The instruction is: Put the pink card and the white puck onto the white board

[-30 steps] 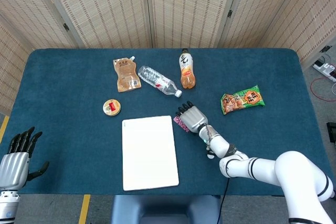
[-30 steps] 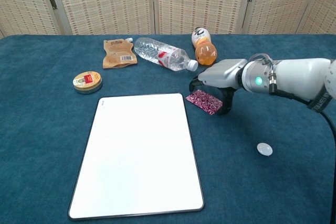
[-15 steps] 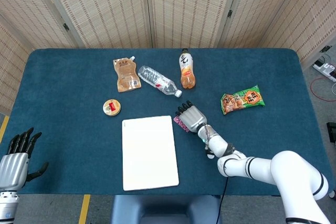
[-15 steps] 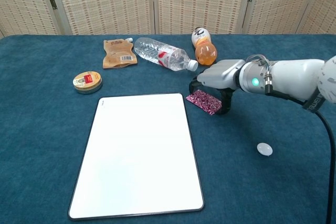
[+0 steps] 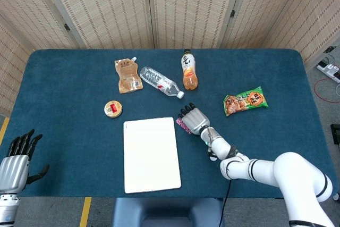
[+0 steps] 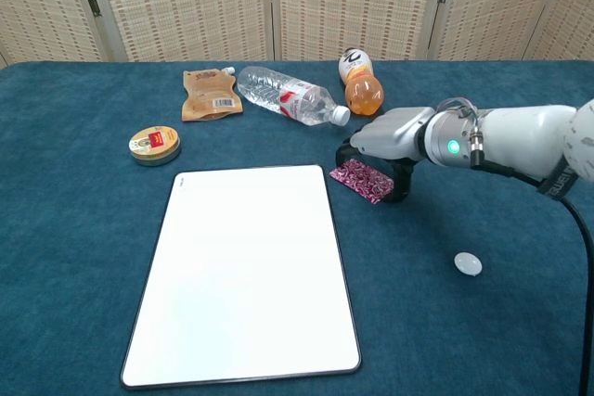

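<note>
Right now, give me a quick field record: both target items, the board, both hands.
pink card: patterned pink card lies on the blue cloth, just right of the board, off it
white puck: small round white puck on the cloth, further right, apart from everything
board: flat white rectangular board, nothing on it
right hand: right hand arched over the card, fingers down around it; grip unclear
left hand: left hand idle at the table's near left corner, fingers apart, holding nothing

My right hand (image 6: 382, 141) crept slightly toward the board (image 6: 246, 271), fingers arched over the pink card (image 6: 362, 179), which stayed where it was.
</note>
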You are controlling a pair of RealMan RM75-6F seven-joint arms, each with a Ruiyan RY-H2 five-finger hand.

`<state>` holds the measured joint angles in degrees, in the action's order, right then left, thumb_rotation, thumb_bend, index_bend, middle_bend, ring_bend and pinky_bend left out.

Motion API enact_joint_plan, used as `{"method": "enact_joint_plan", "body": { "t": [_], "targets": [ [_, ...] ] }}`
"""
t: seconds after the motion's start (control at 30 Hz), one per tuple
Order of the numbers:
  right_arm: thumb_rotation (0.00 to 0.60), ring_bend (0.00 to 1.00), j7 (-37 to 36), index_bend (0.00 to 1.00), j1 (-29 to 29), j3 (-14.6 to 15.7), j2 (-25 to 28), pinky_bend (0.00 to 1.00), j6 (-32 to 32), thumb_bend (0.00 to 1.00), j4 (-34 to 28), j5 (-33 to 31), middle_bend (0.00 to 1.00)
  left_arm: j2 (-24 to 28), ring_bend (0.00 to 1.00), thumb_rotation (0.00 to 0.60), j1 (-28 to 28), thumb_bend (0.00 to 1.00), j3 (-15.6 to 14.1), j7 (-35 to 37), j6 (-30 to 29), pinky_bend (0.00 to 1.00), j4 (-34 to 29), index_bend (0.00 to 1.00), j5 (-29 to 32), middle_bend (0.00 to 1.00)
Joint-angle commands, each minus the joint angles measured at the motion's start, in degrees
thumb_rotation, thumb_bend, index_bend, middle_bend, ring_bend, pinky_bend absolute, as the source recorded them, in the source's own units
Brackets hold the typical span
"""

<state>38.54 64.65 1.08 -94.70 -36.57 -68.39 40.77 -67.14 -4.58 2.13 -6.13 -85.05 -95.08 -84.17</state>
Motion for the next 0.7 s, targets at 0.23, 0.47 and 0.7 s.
{"method": "enact_joint_plan", "body": {
  "t": [0.23,0.47,0.7],
  "targets": [
    [0.6,0.0,-0.4,0.26,-0.3,0.0,-0.7,0.0,-0.8,0.3,0.8,0.3,0.11,0.1,0.06,0.6,0.0,0.32,0.0,0.1,0.0,0.0,-0.1,0.14,0.0,0.03],
    [0.6,0.0,-0.9,0.29,-0.8,-0.3,-0.1,0.0,-1.5,0.3,0.0,0.8,0.12,0.0,0.06,0.6,-0.2,0.32,0.1,0.0,0.1,0.0,-0.1,0.14,-0.2,0.03],
    [0.6,0.0,-2.2,0.29,-1.4,-1.5,2.7,0.0,-3.9,0.3,-4.9,3.1,0.12,0.0,0.06,0.6,-0.3,0.32,0.2,-0.2,0.2,0.0,-0.2,0.14,-0.3,0.03]
  ]
}}
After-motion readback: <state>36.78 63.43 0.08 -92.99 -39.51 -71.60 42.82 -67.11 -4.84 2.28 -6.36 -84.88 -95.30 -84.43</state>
